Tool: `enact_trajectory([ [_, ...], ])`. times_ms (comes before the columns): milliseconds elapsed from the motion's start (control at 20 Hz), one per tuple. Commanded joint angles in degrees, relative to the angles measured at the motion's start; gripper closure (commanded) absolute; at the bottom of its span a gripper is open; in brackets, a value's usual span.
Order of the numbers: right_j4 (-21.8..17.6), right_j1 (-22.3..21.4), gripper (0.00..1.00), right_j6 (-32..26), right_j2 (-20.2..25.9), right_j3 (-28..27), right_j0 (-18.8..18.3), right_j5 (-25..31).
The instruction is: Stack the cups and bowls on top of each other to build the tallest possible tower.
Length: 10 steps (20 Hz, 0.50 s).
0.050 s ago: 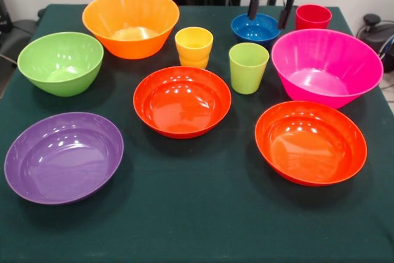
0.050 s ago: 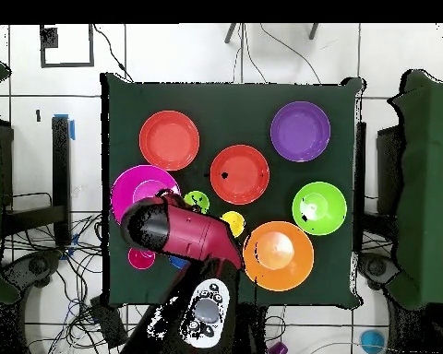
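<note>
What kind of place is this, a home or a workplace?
Probably a robot lab or test room, not a home: a robot arm hangs over a green-covered table, loose cables run across the tiled floor, and plastic bowls are laid out apart.

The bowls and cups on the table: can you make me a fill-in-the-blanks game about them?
1. The gripper hangs over the small ____ bowl.
2. The red cup stands behind the ____ bowl.
3. The number of cups on the table is ____.
4. The green cup stands to the right of the ____ cup.

Missing words: blue; magenta; three; yellow.
</note>
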Motion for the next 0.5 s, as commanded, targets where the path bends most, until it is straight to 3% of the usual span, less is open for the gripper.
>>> enact_trajectory([
  [50, 0.1, 4.6, 0.0, 7.7, 7.5, 3.0, -0.8, 1.4],
  [500, -0.1, 5.5, 0.0, 7.5, 7.1, 1.6, -0.7, 2.3],
])
